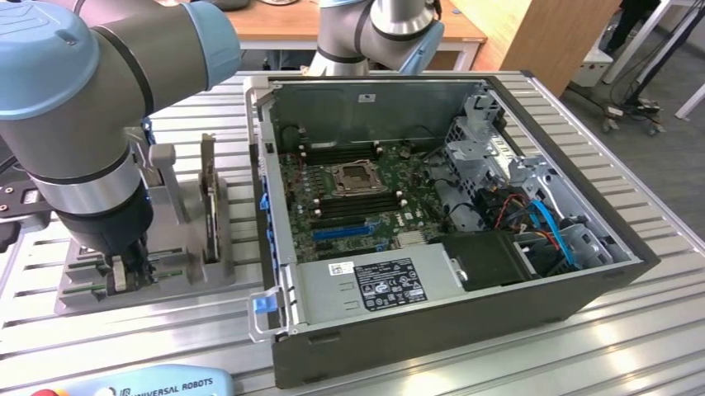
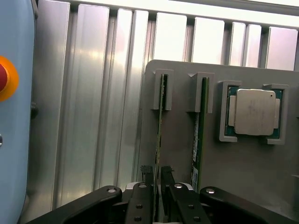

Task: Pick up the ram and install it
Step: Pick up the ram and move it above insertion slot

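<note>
Green ram (image 2: 161, 107); grey holder (image 2: 180, 140); silver processor (image 2: 254, 112).

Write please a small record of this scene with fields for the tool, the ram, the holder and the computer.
tool: low at the ram, over the grey holder
ram: green stick on edge, its end in a holder slot
second stick: on edge in the neighbouring slot
processor chip: flat in its own seat
computer case: open, at the exterior view's right of the holder
progress: ram not yet installed
</note>
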Controlling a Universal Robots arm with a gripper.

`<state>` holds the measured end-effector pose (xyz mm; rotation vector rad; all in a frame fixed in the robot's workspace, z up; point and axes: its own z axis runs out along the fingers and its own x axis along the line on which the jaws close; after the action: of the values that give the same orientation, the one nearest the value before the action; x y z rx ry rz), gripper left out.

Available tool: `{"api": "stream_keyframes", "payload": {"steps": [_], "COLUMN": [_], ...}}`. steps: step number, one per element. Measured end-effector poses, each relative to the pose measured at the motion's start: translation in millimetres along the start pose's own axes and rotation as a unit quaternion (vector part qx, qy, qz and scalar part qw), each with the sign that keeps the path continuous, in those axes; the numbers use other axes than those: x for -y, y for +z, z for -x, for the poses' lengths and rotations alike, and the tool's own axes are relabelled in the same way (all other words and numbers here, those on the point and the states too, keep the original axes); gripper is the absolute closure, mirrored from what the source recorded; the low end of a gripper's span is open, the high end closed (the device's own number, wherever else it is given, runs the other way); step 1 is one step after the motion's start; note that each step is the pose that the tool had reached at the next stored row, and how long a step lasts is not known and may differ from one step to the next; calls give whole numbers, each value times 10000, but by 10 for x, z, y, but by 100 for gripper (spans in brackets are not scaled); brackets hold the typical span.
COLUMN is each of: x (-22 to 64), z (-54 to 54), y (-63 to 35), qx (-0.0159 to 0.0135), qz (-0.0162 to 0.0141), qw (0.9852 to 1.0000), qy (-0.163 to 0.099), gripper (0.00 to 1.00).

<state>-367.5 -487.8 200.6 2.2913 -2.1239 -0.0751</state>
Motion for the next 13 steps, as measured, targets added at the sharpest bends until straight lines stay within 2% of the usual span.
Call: {"api": "stream_keyframes", "payload": {"steps": [8, 9, 10, 13], "x": [0, 0, 0, 0], "z": [0, 0, 0, 0], "y": [0, 0, 0, 0], "qx": [0, 1, 0, 0], "qz": [0, 0, 0, 0], "qw": [10000, 10000, 10000, 10000], "qy": [0, 0, 0, 0], "gripper": [79, 80, 87, 88]}}
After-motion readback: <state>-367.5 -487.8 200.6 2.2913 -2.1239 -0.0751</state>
